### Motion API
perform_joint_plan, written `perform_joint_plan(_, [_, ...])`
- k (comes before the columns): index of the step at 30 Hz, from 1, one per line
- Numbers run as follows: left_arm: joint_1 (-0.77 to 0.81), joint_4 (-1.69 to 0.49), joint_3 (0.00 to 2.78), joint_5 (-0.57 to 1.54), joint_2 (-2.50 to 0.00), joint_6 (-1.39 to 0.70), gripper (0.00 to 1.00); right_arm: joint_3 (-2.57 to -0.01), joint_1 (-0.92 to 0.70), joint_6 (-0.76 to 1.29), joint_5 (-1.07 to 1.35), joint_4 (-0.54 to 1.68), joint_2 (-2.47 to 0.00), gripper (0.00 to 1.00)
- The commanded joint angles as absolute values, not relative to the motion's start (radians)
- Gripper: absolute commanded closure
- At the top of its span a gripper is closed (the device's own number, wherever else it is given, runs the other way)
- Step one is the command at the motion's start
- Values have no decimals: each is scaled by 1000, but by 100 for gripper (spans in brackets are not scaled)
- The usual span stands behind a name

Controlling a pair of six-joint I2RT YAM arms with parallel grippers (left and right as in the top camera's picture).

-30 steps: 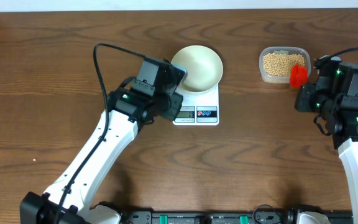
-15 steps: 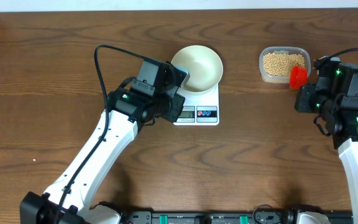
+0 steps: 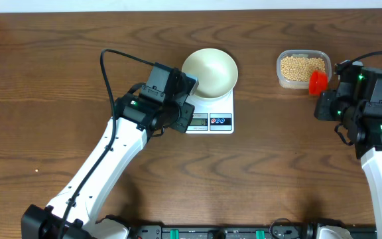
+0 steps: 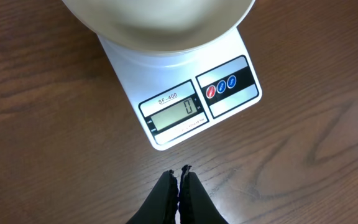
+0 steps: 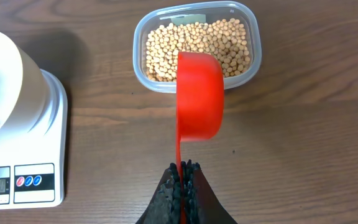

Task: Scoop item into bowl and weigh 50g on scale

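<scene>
Two arms, one table, listed by position relative to the scale. Scale: white, rectangular, its long axis running from the far side of the table toward the robot, with the display end nearest the robot (the left wrist view reads "SF-400" and a single 0 beside round red and blue buttons). Bowl: cream-white, upright, seated on the scale's far end and overhanging its edges, inside plain cream. Beans: tan-yellow, heaped in a clear tub that sits to the right of the scale, well apart from it. Scoop: red, between the scale and the right edge of the table, its cup over the tub's near rim; its long axis runs from the handle straight toward the tub, cup end leading, and the handle shows edge-on along the cup's left side in the right wrist view. Right gripper: to the right of the scale, fingers pinched tight on the scoop's thin handle. Left gripper: raised just left of the scale's display end, tips pointing toward the display, fingers pressed together with nothing between them, clear of the scale.
</scene>
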State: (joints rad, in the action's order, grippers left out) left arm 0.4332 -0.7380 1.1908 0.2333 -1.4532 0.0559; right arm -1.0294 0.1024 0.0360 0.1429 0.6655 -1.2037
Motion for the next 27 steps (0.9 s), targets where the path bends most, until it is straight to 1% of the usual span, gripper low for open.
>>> perform_joint_plan(1, [434, -744, 1193, 223, -1453, 51, 92, -1044, 110, 21, 153, 662, -1206, 99])
perform_joint_plan(27, [434, -764, 1193, 216, -1473, 51, 93, -1044, 110, 21, 153, 662, -1206, 99])
